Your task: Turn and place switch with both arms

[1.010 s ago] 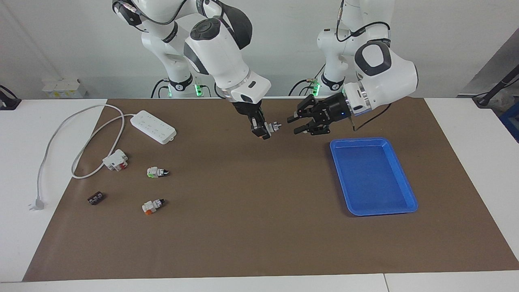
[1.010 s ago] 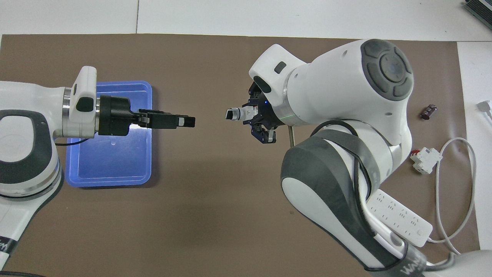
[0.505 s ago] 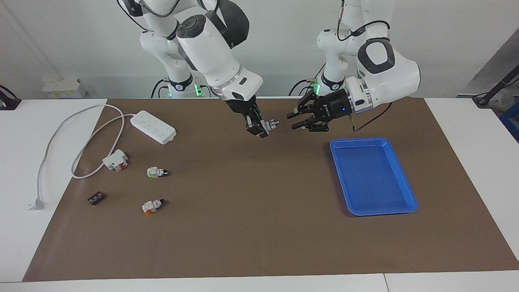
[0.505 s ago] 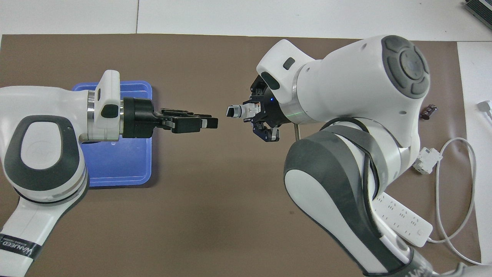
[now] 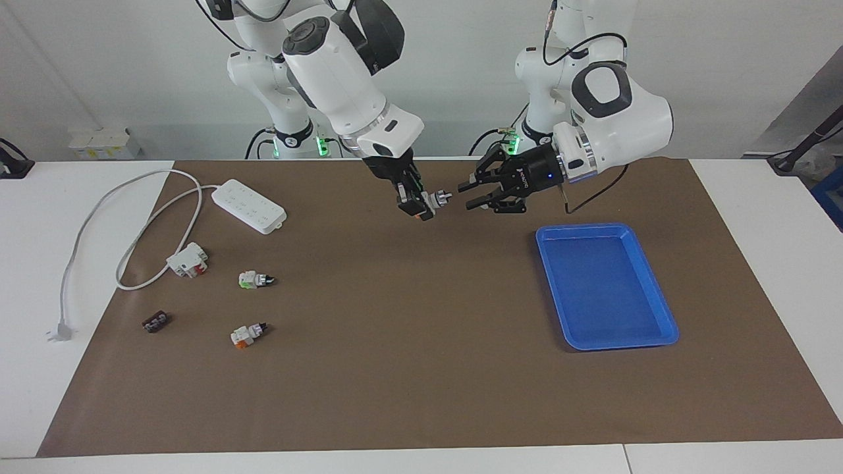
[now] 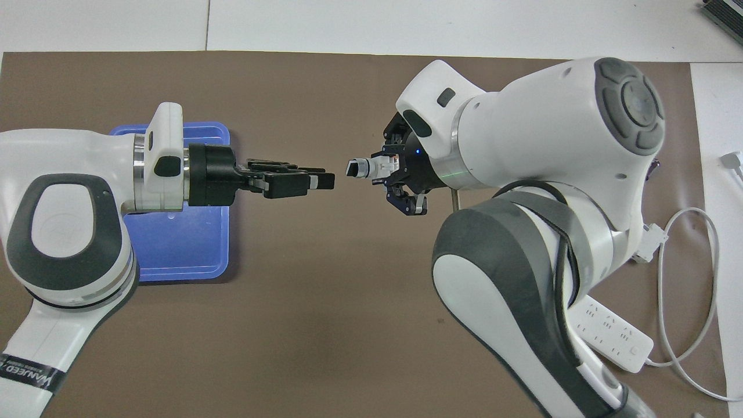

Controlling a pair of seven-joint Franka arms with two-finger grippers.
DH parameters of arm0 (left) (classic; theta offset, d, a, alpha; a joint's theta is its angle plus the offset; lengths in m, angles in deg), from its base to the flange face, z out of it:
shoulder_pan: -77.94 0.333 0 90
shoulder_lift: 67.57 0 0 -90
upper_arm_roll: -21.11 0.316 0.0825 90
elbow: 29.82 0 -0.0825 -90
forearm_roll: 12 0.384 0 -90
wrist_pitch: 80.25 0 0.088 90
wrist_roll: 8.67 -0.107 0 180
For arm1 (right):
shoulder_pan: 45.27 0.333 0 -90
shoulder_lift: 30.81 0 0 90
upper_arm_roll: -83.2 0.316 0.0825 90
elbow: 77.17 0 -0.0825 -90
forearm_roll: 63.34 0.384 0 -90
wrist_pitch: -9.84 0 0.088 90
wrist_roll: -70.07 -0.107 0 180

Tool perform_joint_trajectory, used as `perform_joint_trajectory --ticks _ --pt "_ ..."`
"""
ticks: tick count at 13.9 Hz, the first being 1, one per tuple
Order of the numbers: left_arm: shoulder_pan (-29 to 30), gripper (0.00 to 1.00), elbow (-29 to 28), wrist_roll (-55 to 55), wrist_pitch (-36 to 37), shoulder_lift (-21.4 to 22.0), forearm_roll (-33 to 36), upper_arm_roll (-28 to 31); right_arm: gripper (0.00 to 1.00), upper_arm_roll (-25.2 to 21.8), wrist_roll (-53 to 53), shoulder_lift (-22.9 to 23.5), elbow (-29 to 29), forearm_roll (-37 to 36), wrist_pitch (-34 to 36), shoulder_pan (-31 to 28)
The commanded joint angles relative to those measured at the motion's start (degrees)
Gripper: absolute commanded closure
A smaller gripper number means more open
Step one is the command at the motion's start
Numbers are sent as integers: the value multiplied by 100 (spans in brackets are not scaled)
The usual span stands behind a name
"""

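the right tool (image 5: 421, 201) is holding the switch (image 5: 436, 199) in the air over the brown mat near the middle of the bench (image 5: 395, 368), its fingers clamped on the white and orange-red body. so the pick-up is done. the handover looks about to happen: the left tool (image 5: 469, 193) is hanging level just beside the switch's knob end, its fingers standing apart with a gap showing between them, not yet touching the switch.

in the overhead view the switch (image 6: 365, 168) is lying roughly level, its long axis running 3 to 9 o'clock, with the black knob tip pointing to 9 o'clock, straight at the left tool (image 6: 325, 181), and its base buried in the right tool (image 6: 400, 174).

what i judge is left: the left tool taking the knob end, the turn between the two arms, and the placing, probably into the blue tray (image 5: 649, 332), which is lying toward the left arm's end with nothing in it.

another orange-based switch (image 5: 247, 334) is lying on the mat toward the right arm's end.
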Motion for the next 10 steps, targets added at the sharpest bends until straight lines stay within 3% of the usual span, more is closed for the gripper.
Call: perform_joint_trajectory --ticks 1,7,10 --pt "-41 63 6 -68 -235 65 -118 -71 100 -186 249 -215 -261 268 5 41" --pt "-76 63 50 -33 -1297 12 -372 -581 100 -186 249 -259 -305 268 -4 41" --pt "-76 64 50 -24 -1343 3 -372 -652 100 -186 249 -259 -305 268 5 41"
